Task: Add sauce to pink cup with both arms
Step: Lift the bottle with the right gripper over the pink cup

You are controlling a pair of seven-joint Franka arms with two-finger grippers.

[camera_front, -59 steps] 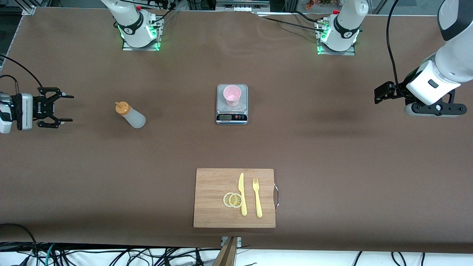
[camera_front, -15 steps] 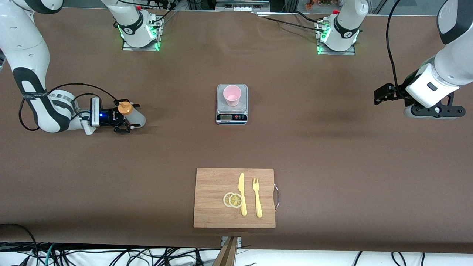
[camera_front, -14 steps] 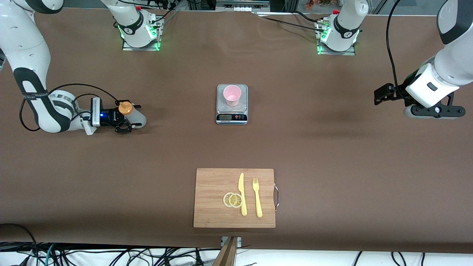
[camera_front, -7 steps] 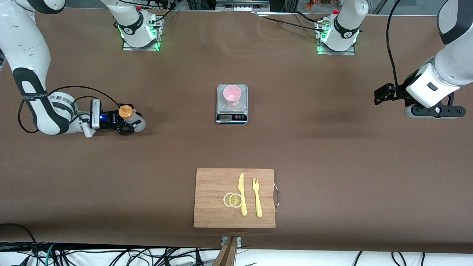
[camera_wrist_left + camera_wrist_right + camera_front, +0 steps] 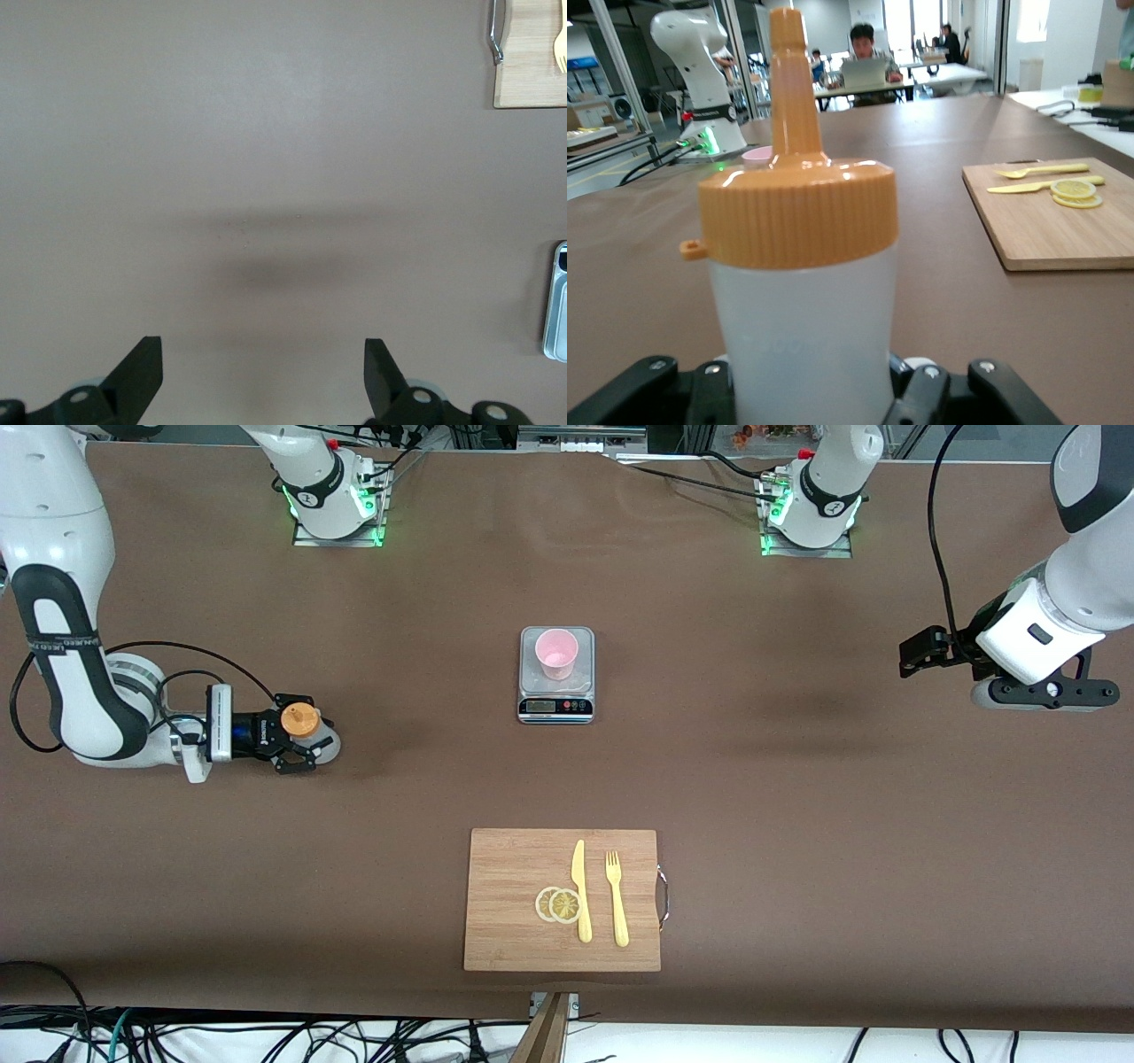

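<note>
Sauce (image 5: 306, 731) in right tool (image 5: 297, 746).

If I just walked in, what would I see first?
The right pincer is shut on the bottle with its orange cap, at the right arm's end of the table. In the middle a pink cup stands on a scale. The left pincer waits open at the left arm's end.
</note>
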